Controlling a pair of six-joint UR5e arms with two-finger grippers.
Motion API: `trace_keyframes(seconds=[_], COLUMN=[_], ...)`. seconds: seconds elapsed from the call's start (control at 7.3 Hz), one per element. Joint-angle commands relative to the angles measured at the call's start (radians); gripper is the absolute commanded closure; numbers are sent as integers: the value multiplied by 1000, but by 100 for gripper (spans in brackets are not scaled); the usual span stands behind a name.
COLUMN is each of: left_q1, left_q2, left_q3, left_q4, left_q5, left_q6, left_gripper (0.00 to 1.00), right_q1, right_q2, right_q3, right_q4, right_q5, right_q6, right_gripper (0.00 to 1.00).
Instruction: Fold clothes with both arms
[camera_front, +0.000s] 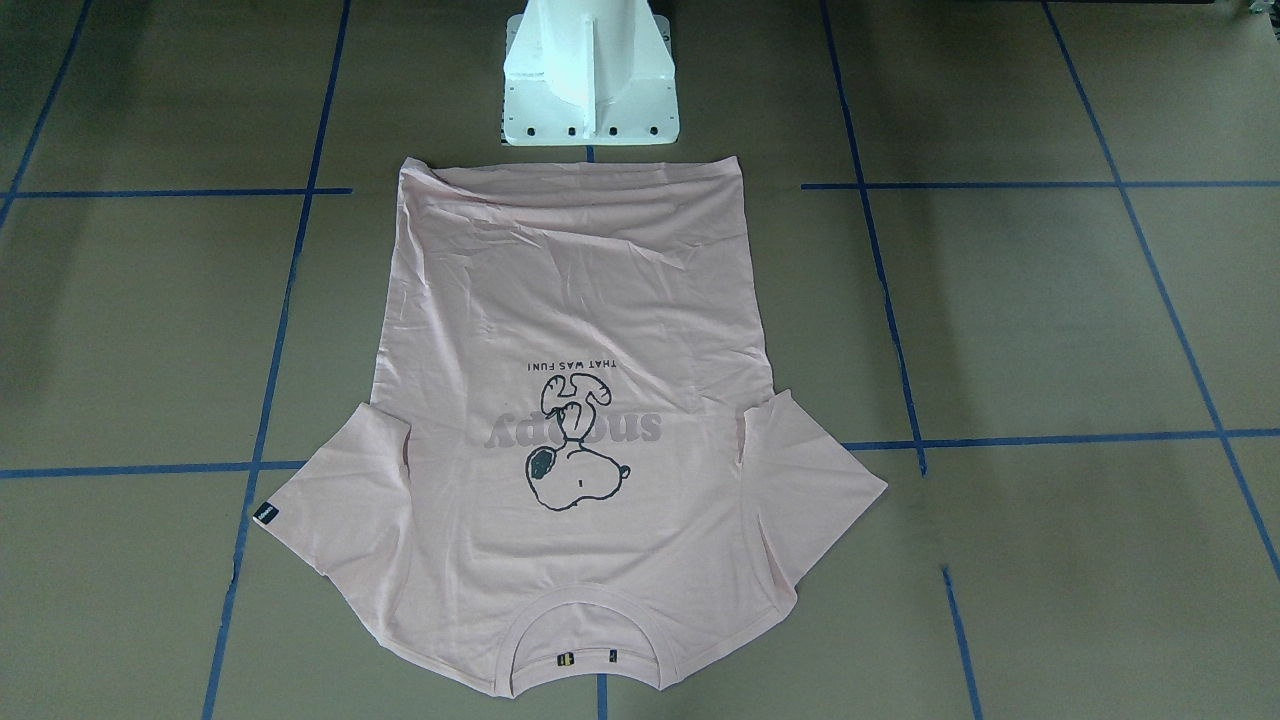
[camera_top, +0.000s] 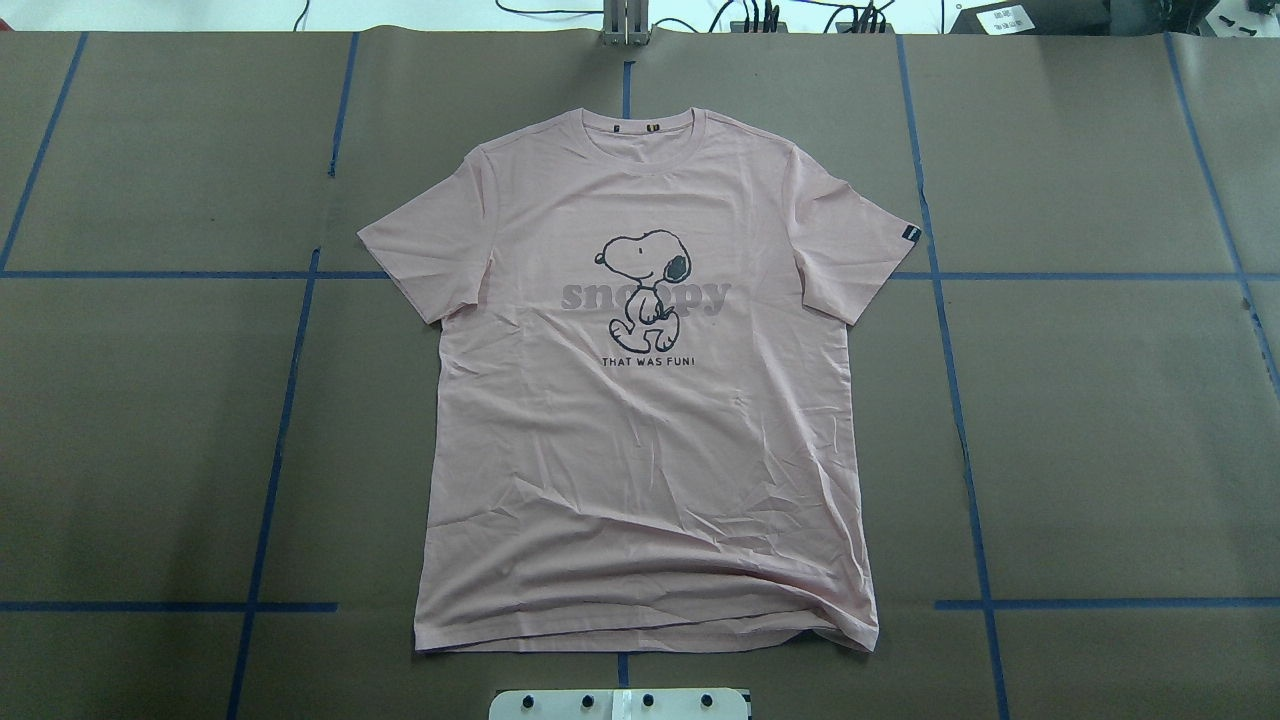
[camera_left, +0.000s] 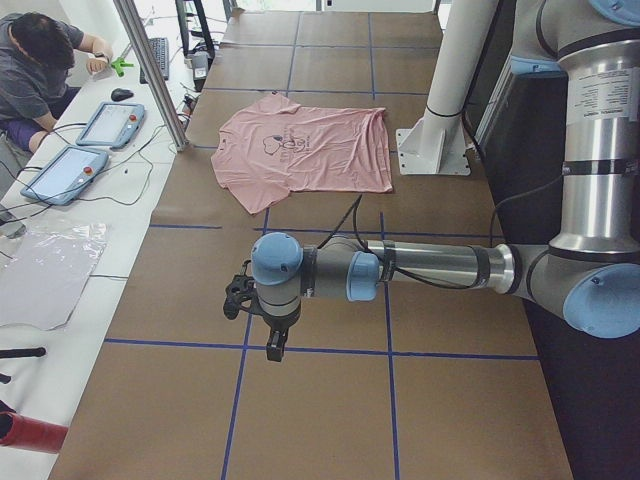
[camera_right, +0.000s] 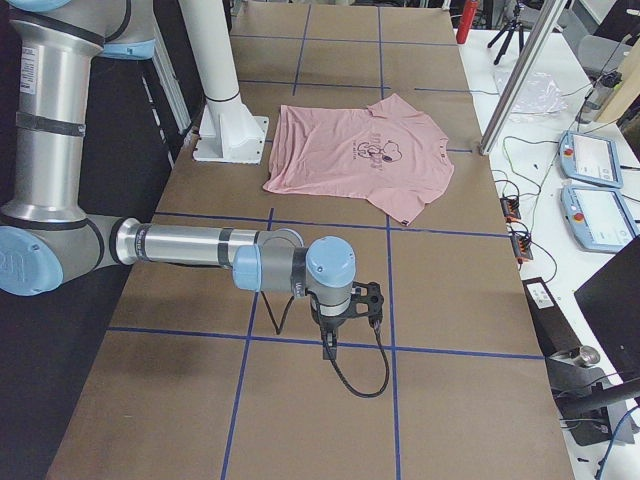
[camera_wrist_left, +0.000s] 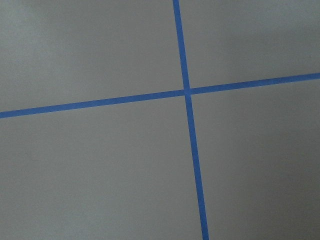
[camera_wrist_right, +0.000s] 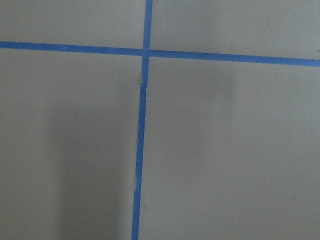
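The pink T-shirt (camera_top: 650, 450) lies flat, print up, in the middle of the worktop (camera_top: 1100, 400). Only the side views show the left hand (camera_left: 272, 345) and right hand (camera_right: 328, 345), well apart from it; how far open they are I cannot tell

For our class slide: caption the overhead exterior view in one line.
Pink T-shirt spread flat, print up, on the brown table.

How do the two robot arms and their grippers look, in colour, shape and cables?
Both the left arm and the right arm are round silver tubes joined by grey joints with light blue caps. Each ends in a small black gripper: the left gripper and the right gripper. A thin black cable loops from the right wrist.
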Motion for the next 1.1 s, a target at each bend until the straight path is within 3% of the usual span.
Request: trace_keyframes(seconds=[0.0, 0.41, 0.55, 0.96], left_q1=[2, 3, 5, 6], left_q2=[1, -4, -9, -41], left_q3=[-3, -2, -3, 6], left_q4=[-3, -5, -24, -350], left_q5=[1, 1, 48, 67], left_q6=[9, 6, 6, 0], left_gripper=[0, 0, 0, 0], right_q1=[0, -29, -56, -71], right_q2=[2, 21, 79, 204], right_q3=[4, 36, 57, -24], right_q4=[0, 2, 26, 286], right_q5=[2, 6, 13, 7], right_q6=[0, 3, 9, 24], right_gripper=[0, 0, 0, 0])
